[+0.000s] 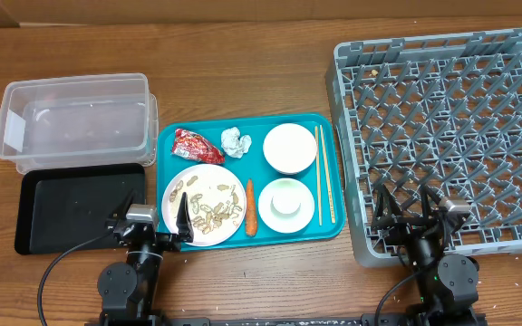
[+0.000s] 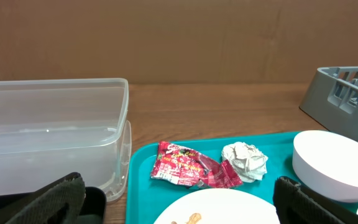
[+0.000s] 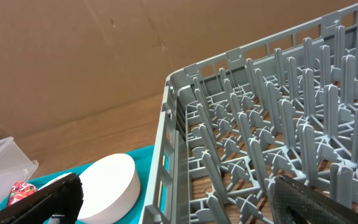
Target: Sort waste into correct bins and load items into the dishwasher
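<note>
On the teal tray lie a red snack wrapper, a white tissue ball, an orange carrot and a white plate with peanut shells. A white bowl, a second bowl holding a small cup, and chopsticks are there too. The grey dish rack stands at the right. The clear tub and black tray are at the left. My left gripper is open and empty at the plate's near edge. My right gripper is open and empty over the rack's near left corner.
The teal serving tray sits between the bins and the rack. The left wrist view shows the wrapper, tissue, tub and a bowl. The right wrist view shows the rack's pegs and a bowl.
</note>
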Motion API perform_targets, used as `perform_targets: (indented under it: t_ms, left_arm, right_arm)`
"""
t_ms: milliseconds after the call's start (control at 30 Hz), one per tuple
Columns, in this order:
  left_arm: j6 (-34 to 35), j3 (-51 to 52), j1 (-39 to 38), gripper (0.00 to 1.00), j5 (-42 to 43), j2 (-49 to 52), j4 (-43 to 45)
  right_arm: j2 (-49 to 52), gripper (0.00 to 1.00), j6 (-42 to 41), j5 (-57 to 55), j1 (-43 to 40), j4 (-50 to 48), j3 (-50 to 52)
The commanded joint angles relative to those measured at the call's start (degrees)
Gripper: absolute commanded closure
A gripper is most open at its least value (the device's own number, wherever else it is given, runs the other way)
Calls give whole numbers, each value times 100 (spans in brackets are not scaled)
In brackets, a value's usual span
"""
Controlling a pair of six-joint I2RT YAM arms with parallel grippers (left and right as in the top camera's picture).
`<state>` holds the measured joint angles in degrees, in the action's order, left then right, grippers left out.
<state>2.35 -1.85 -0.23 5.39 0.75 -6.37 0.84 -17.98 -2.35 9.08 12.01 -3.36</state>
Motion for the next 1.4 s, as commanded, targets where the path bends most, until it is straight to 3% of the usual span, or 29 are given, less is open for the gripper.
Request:
perform_targets:
  t_ms: [0, 900, 1133, 1367]
  left_arm:
    - [-109, 48, 31, 0, 0, -50, 22]
    - [-109, 48, 31, 0, 2, -50, 22]
    - [-109, 48, 31, 0, 2, -50, 22]
    - [-111, 48, 31, 0, 2, -50, 22]
  right_arm:
    - [-68, 0, -7, -7, -15, -42, -11]
    - [-68, 0, -11, 9, -15, -39, -11]
    - [-68, 0, -28, 490, -15, -175, -17]
    - [-66, 0, 98, 839, -15, 894, -894]
